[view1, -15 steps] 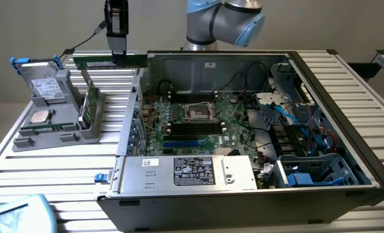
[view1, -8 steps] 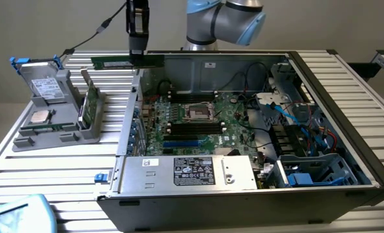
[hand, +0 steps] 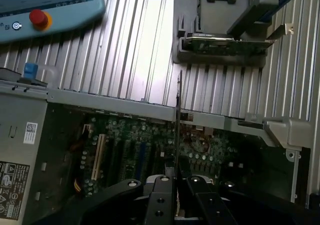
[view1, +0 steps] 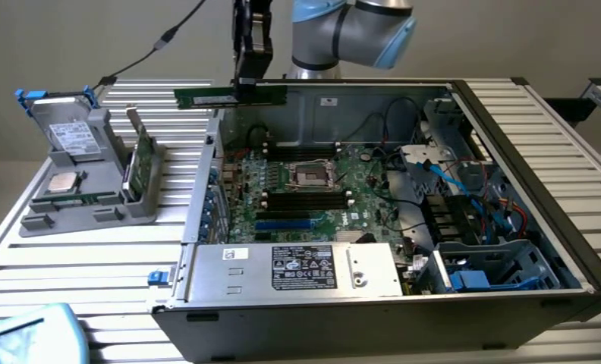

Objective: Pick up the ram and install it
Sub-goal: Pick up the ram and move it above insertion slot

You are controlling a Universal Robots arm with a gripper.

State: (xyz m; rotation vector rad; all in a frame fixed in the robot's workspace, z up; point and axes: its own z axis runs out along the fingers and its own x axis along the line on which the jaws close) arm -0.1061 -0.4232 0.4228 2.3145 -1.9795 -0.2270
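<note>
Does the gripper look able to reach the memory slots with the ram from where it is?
Probably yes. The gripper holds the ram above the open case, and the slots on the motherboard lie uncovered; most cables sit further toward the exterior view's right.

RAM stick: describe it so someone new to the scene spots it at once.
Find the open computer case; over its rear wall hangs the arm's pincer. The ram is the thin green stick held level in it, unlike the wider green card standing in the grey holder.
</note>
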